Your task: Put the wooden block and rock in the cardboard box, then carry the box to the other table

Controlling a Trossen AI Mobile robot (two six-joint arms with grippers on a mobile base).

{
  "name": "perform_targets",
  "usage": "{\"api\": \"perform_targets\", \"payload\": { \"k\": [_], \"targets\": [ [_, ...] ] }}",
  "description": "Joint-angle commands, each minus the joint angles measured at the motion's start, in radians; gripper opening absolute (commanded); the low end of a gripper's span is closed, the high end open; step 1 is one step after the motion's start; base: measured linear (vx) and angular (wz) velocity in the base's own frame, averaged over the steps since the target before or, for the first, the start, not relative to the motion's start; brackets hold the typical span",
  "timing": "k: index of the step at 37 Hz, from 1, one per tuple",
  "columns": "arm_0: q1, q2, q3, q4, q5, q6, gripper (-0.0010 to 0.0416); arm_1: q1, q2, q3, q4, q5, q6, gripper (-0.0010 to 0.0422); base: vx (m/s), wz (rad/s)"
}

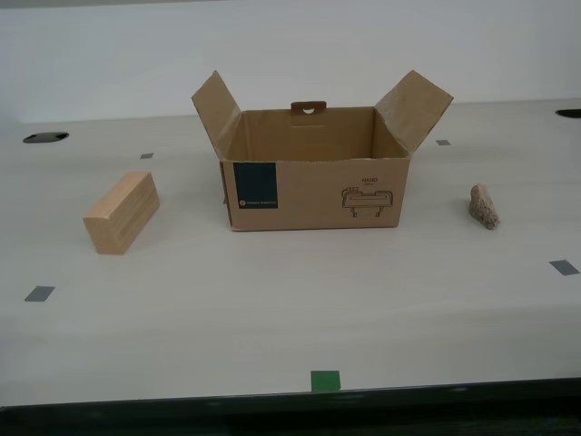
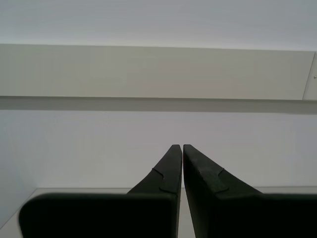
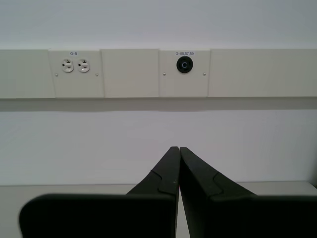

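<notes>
Green tape (image 1: 325, 381) lies nearest; my first end effector (image 3: 179, 148) and second end effector (image 2: 182, 146) are pressed together, empty; nothing loaded yet; next, reach the wooden block (image 1: 122, 213).

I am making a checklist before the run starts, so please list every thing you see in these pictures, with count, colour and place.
cardboard box: one, brown with a dark blue label, middle of the table, flaps open and upright
wooden block: one, light tan, on the table toward the exterior view's left of the box, apart from it
rock: one, beige-grey, on the table toward the exterior view's right of the box, apart from it
table: one, plain off-white
grey tape squares: several, spread over the table
green tape square: one, at the near table edge
wall outlets: one pair, white, on the wall trunking
round socket: one, black, same trunking
my first claw: black, shut, empty
my second claw: black, shut, empty
</notes>
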Motion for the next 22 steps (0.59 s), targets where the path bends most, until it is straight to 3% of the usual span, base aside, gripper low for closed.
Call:
{"api": "perform_targets", "payload": {
  "k": [1, 22],
  "targets": [
    [0.000, 0.000, 0.001, 0.005, 0.000, 0.001, 0.0000, 0.000, 0.000, 0.001, 0.006, 0.002, 0.002, 0.0000, 0.000, 0.000],
    [0.000, 0.000, 0.001, 0.005, 0.000, 0.000, 0.0000, 0.000, 0.000, 0.001, 0.006, 0.002, 0.001, 0.0000, 0.000, 0.000]
  ]
}}
